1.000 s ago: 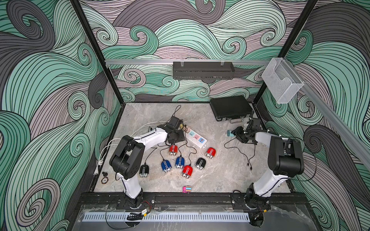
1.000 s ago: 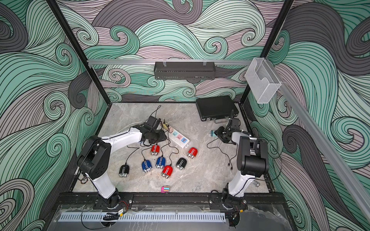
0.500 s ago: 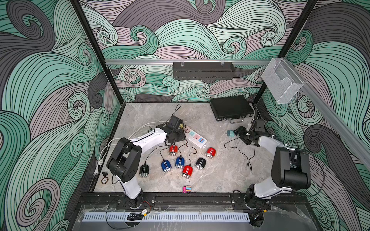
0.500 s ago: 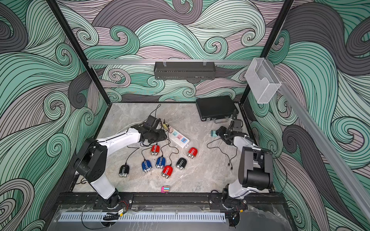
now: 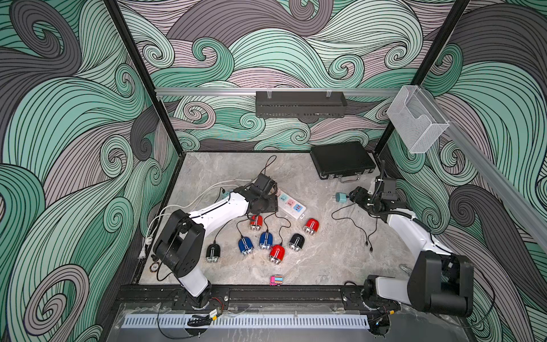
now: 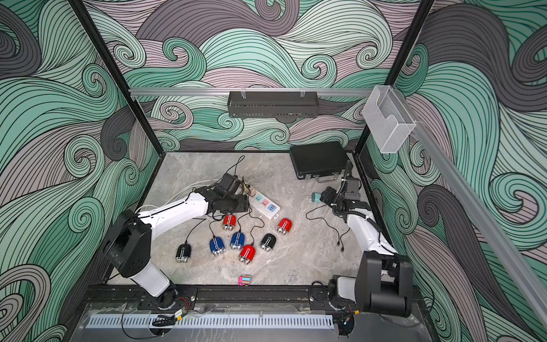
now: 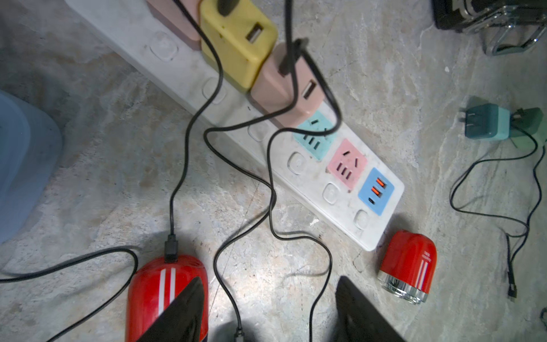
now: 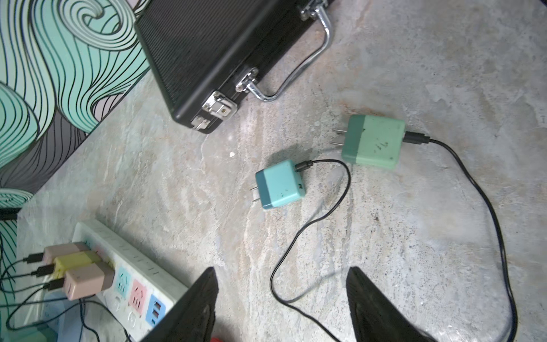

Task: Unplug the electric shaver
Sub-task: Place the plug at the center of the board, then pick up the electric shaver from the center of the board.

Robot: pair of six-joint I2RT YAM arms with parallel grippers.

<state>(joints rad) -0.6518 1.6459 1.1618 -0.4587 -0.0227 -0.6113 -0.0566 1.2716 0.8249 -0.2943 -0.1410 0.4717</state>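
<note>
Beside the white power strip (image 7: 376, 228) on the marbled bench (image 7: 88, 177), we find the left end effector (image 7: 269, 279) released. Its 2 black fingers (image 7: 361, 314) are spread wide, with only loose black cables lying on the bench between them. In the left wrist view 1 finger overlaps a red electric shaver (image 7: 154, 290); we cannot tell whether they touch. A black cable (image 7: 180, 165) is plugged into that shaver's rounded end and runs past a yellow adapter (image 7: 236, 44), which sits in the strip next to a pink adapter (image 7: 284, 86). We cannot tell which adapter the cable ends in. Another red shaver (image 7: 407, 266) lies without a cable just beside the strip's end. Farther from the strip, a blue shaver (image 5: 245, 245) and a black shaver (image 5: 213, 253) each have a cable attached.

Well apart from the strip, the right end effector (image 8: 281, 269) is also released and empty. It is above bare bench near 2 unplugged adapters, a blue-teal adapter (image 8: 279, 185) and a green adapter (image 8: 374, 142), both with prongs exposed. A closed black case (image 8: 213, 44) lies beyond them.
</note>
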